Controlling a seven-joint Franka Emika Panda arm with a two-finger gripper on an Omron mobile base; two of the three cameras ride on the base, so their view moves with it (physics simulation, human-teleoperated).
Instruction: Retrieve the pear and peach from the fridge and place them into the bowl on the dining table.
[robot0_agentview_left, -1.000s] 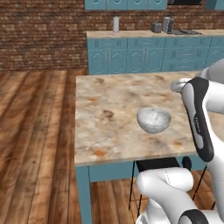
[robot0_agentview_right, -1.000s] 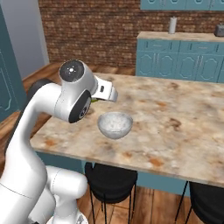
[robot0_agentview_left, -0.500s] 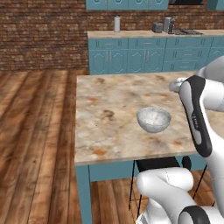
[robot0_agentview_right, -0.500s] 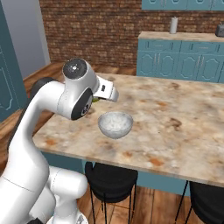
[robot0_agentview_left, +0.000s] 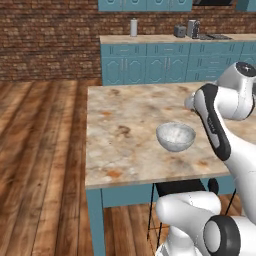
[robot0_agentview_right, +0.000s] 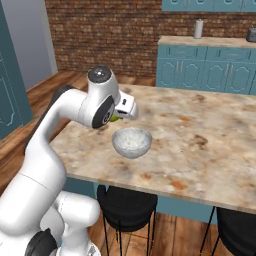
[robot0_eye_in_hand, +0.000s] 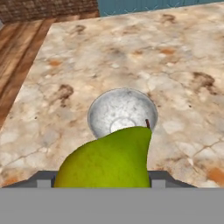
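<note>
Yellow-green fills the bottom of my hand view: one pear (robot0_eye_in_hand: 107, 159), clamped in my claw (robot0_eye_in_hand: 105, 181), whose tips are hidden behind the fruit. Its long axis runs away from my palm, the narrow neck and short dark stem (robot0_eye_in_hand: 147, 124) leading, aimed up and a little right in that view — toward the bowl. From the right base view a sliver of the pear (robot0_agentview_right: 115, 118) shows just under my wrist, beside the claw (robot0_agentview_right: 119, 116).

One bowl (robot0_eye_in_hand: 121, 113) sits beyond the stem, white, round, upright, with nothing inside; the pear's tip overlaps its near rim in my view, though I cannot tell whether they touch. In the base views the bowl (robot0_agentview_right: 132, 142) (robot0_agentview_left: 175, 136) stands apart from my hand, near the front edge of the beige marbled counter (robot0_agentview_left: 125, 135).

Two black stools (robot0_agentview_right: 125, 207) stand tucked beneath — one under the bowl's side, one further right. I see no readable writing anywhere.
</note>
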